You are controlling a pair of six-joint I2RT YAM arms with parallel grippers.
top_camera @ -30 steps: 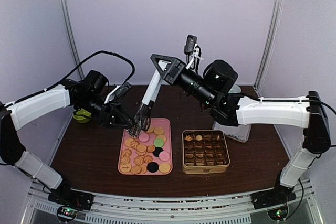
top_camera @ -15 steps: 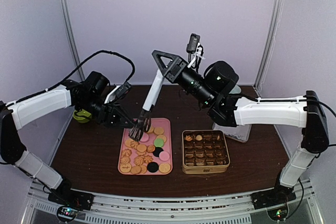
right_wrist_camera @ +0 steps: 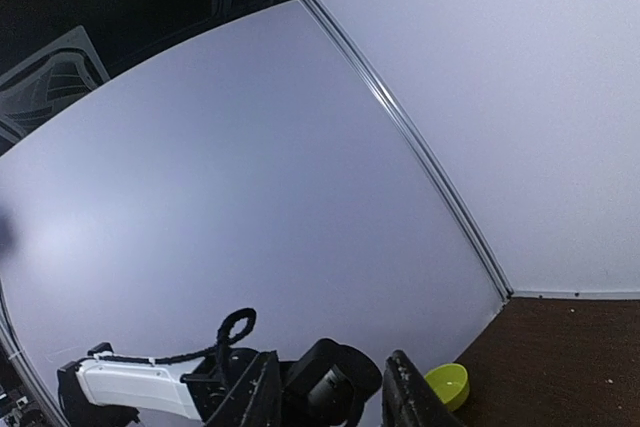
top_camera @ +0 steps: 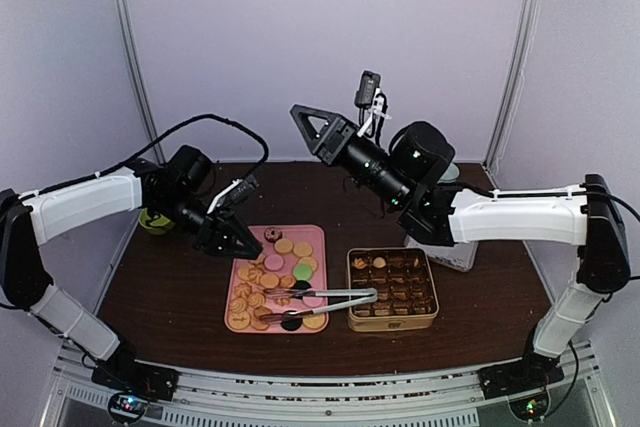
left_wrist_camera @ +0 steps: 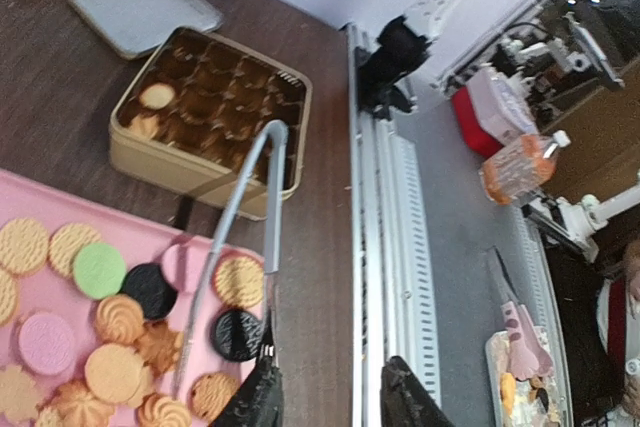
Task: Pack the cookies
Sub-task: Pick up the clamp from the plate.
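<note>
The cookies (top_camera: 272, 285) lie loose on a pink tray (top_camera: 316, 235): tan rounds and flower shapes with some pink, black and green discs (left_wrist_camera: 100, 269). A gold tin (top_camera: 392, 323) with dark cells stands right of the tray, a few cookies (left_wrist_camera: 156, 96) in its far cells. Metal tongs (top_camera: 322, 297) lie flat across the tray and the tin's rim. My left gripper (top_camera: 238, 243) hovers low at the tray's left edge, open and empty (left_wrist_camera: 330, 395). My right gripper (top_camera: 306, 123) is raised high, open and empty (right_wrist_camera: 330, 395), facing the wall.
The tin's lid (left_wrist_camera: 143, 9) lies on the dark table behind the tin. A yellow-green bowl (top_camera: 154, 220) sits at the far left behind my left arm. The table's near edge and metal rail (left_wrist_camera: 385, 197) run just beyond the tray.
The tongs hung from my right gripper down to the tray; now they lie flat across tray and tin. My right gripper has let go. My left gripper came down a little.
</note>
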